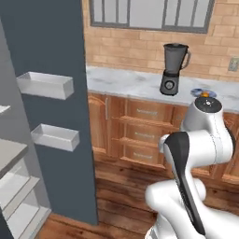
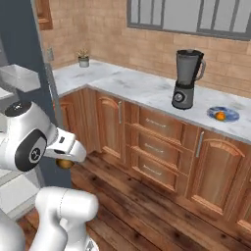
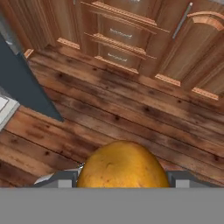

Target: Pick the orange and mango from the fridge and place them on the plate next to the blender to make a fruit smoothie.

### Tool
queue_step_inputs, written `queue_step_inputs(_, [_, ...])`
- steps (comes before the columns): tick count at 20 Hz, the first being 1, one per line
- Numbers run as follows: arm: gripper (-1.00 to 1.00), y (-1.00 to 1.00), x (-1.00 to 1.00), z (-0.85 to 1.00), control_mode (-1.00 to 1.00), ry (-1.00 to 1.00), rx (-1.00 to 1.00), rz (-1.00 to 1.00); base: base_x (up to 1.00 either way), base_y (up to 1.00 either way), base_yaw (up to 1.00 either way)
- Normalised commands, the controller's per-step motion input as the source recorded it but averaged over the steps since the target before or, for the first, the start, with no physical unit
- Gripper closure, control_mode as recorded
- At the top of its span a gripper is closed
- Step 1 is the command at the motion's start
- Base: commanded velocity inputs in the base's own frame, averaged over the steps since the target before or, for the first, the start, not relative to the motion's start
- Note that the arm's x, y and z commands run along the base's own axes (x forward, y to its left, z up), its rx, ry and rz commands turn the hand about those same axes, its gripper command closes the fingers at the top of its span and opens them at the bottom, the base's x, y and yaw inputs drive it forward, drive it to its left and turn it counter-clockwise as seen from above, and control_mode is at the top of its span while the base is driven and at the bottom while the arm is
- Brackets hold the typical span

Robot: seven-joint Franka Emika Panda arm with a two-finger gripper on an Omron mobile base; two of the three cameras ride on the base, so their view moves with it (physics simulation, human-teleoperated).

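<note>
My gripper [image 3: 122, 180] is shut on the mango [image 3: 122, 165], a dull orange-brown fruit held between the two fingertips [image 3: 59, 179] above the wooden floor. From the right base view the mango [image 2: 64, 164] peeks out under the hand [image 2: 67, 153]. The orange [image 2: 220, 115] lies on the blue-and-white plate [image 2: 231, 113], just right of the blender [image 2: 187, 78] on the counter. In the left base view the blender [image 1: 173, 69], the plate [image 1: 198, 91] and the orange [image 1: 205, 94] sit behind my arm. The fridge [image 1: 51, 93] stands at the left with its door open.
The open fridge door carries two white bins [image 1: 45, 85] and stands close to my left. Wooden drawers and cupboard doors [image 2: 157, 147] run under the marble counter [image 2: 127, 86]. A small potted plant [image 2: 84, 59] sits at the counter's far left corner.
</note>
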Motion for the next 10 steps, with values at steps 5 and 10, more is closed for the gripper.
queue_step_inputs(5, [1.0,0.0,0.0,0.0,1.0,0.0,0.0,0.0,0.63,0.0,-0.73])
queue_step_inputs(10, [1.0,0.0,0.0,0.0,1.0,0.0,0.0,0.0,0.98,0.0,-0.61])
